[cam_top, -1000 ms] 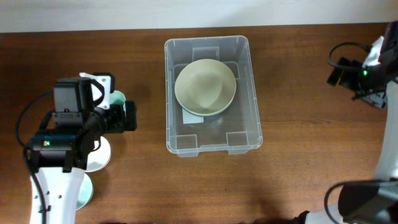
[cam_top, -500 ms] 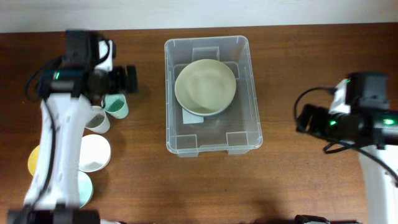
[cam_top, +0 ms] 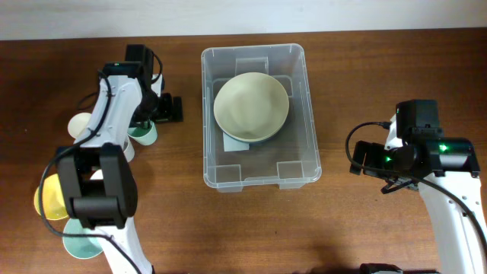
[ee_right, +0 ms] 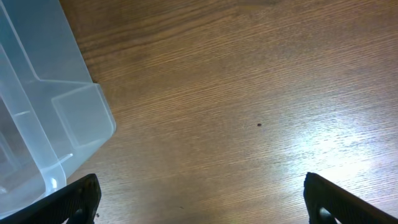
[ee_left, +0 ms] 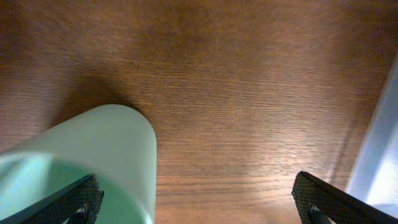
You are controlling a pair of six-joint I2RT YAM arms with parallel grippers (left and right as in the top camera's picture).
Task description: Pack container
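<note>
The clear plastic container [cam_top: 300,152] stands at the table's centre with a pale green bowl [cam_top: 251,105] inside it, resting on another bowl. Its corner shows in the right wrist view [ee_right: 43,124], and its edge in the left wrist view [ee_left: 380,143]. My left gripper [cam_top: 173,109] is open just left of the container, beside a mint green cup [cam_top: 144,131]. In the left wrist view the cup [ee_left: 106,155] lies at the left finger, and the gripper [ee_left: 199,202] holds nothing. My right gripper [cam_top: 361,158] is open and empty right of the container, over bare wood [ee_right: 202,199].
A cream cup [cam_top: 80,124] and a white cup [cam_top: 122,149] sit left of the mint cup. A yellow bowl [cam_top: 46,196] and a teal bowl [cam_top: 76,245] lie at the front left, partly under the left arm.
The left arm came down at the left, bringing its gripper beside the mint cup near the container. The right arm came down from the back right corner toward the container's right side.
</note>
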